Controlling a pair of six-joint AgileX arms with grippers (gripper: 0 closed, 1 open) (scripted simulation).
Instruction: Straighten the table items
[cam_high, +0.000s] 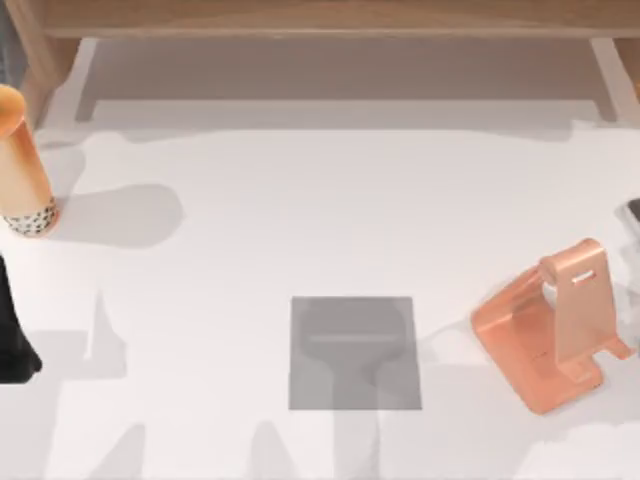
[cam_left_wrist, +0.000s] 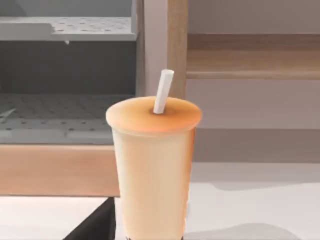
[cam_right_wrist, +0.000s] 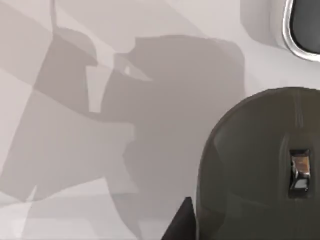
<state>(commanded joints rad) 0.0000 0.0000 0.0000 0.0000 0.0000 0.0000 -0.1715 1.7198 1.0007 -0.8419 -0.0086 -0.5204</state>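
Cup (cam_high: 22, 160) with its straw (cam_left_wrist: 163, 91) stands upright at the surface's (cam_high: 300, 200) left edge; the mouse (cam_right_wrist: 260, 165) lies near the phone (cam_right_wrist: 302, 27). Whether either claw is released or clenched, I cannot tell.

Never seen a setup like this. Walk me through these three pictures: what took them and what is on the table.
This is a simulated two-armed robot at a white table. One camera looks down from above; one sits on each wrist.

From above: a tall orange cup stands at the table's left edge, a flat grey pad lies near the middle, and an orange stand sits to the right. The dark shape at the left edge is the left arm.

The left wrist camera faces the cup and its straw. The right wrist camera looks at a dark mouse beside a phone's corner. Nothing appears held.
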